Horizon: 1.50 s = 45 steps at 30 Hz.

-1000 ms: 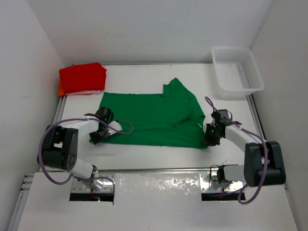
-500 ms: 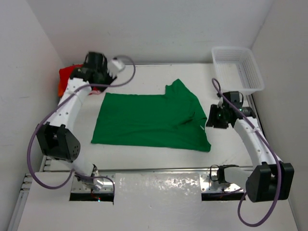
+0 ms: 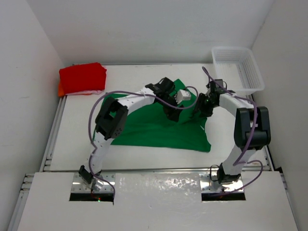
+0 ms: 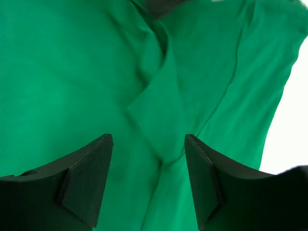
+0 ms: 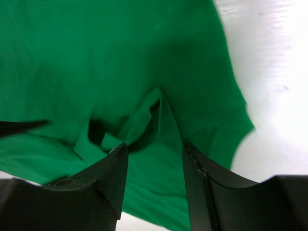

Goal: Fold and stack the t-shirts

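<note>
The green t-shirt (image 3: pixel 144 129) lies spread over the middle of the white desk (image 3: pixel 72 125), mostly flat, its near hem running towards the right front and its far right part rumpled where the two arms meet above it. A raised ridge (image 4: pixel 159 120) of green cloth stands up there. In the left wrist view it runs down into the gap of the left end effector (image 4: pixel 147 144), whose two dark fingers are held apart on either side of it, clamping nothing; whether they touch the cloth cannot be told. The right end effector (image 5: pixel 154 149) hangs over the same rumpled patch from the other side, its fingers also spread, with a small tented fold and a dark hollow just ahead of the tips and the shirt's edge against bare desk to the right. From above, the left arm reaches across the shirt from the near left and the right arm bends in from the right. Well apart, in the far left corner, a folded red t-shirt (image 3: pixel 83 77) sits on a stack, an orange edge (image 3: pixel 61 89) showing beneath it. A white mesh basket (image 3: pixel 239 89) stands in the far right corner.
</note>
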### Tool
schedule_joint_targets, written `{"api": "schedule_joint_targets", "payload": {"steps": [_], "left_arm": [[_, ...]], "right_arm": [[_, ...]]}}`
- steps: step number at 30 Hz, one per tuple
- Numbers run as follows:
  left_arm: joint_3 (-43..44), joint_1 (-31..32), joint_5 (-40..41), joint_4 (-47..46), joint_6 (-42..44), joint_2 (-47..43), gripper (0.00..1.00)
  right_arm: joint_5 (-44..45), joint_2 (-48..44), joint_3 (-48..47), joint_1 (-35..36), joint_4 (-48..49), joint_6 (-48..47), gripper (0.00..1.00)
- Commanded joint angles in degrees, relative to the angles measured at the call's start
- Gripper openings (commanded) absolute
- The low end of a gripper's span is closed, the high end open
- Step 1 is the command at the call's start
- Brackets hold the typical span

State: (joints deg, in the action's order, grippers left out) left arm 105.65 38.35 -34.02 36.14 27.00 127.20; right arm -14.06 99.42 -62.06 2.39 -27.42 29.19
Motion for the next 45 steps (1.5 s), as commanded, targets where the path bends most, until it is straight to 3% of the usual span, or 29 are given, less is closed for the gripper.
{"api": "schedule_joint_targets", "payload": {"steps": [1, 6, 13, 16, 17, 19, 22, 25, 26, 31, 35, 40, 45], "left_arm": [[3.95, 0.67, -6.58, -3.97, -2.12, 1.37, 0.60], [4.48, 1.38, -4.31, -8.80, -7.57, 5.25, 0.61], [5.01, 1.38, -4.21, -10.39, -8.28, 6.48, 0.63], [4.92, 1.38, -5.96, -9.69, -8.90, 7.71, 0.58], [4.83, 1.55, -6.32, -9.42, -8.90, 7.98, 0.54], [4.92, 1.73, -7.11, -7.85, -7.93, 8.59, 0.48], [5.36, 1.73, -8.69, -5.74, -6.62, 8.68, 0.31], [6.06, 1.99, -10.36, -3.54, -5.56, 8.07, 0.04], [5.98, 2.34, -10.71, -2.92, -5.12, 7.72, 0.00], [9.65, 3.57, -17.73, 7.96, 1.64, 6.40, 0.00], [14.67, 4.45, -19.41, 21.05, 11.03, 6.13, 0.20], [14.51, 5.42, -16.97, 38.54, 27.03, 5.52, 0.26], [8.35, 5.42, -12.57, 39.18, 30.38, 2.10, 0.26]], "right_arm": [[-3.68, 2.26, -1.74, -0.11, 6.41, 3.50, 0.47], [-2.46, 5.34, -1.83, -0.11, 7.38, 2.80, 0.49], [-1.32, 7.10, -1.75, -0.11, 8.52, 3.06, 0.52], [-1.49, 7.72, -1.13, -0.11, 9.40, 3.24, 0.47], [-1.49, 7.81, -1.22, -0.11, 9.66, 3.24, 0.42], [-0.88, 7.81, -1.22, -0.11, 9.58, 2.98, 0.24], [-0.18, 7.29, -1.13, -0.11, 8.88, 1.84, 0.06], [0.97, 5.18, 0.18, -0.11, 7.91, 0.08, 0.00], [1.06, 3.87, 0.80, -0.11, 7.82, -0.62, 0.00], [0.70, 0.61, 4.84, -0.20, 7.82, -5.45, 0.00], [2.02, -0.54, 6.60, -0.11, 8.17, -6.34, 0.00], [2.02, -2.03, 7.39, -0.11, 8.44, -6.60, 0.00], [1.58, -4.05, 8.27, -0.11, 8.35, -6.87, 0.00]]}}
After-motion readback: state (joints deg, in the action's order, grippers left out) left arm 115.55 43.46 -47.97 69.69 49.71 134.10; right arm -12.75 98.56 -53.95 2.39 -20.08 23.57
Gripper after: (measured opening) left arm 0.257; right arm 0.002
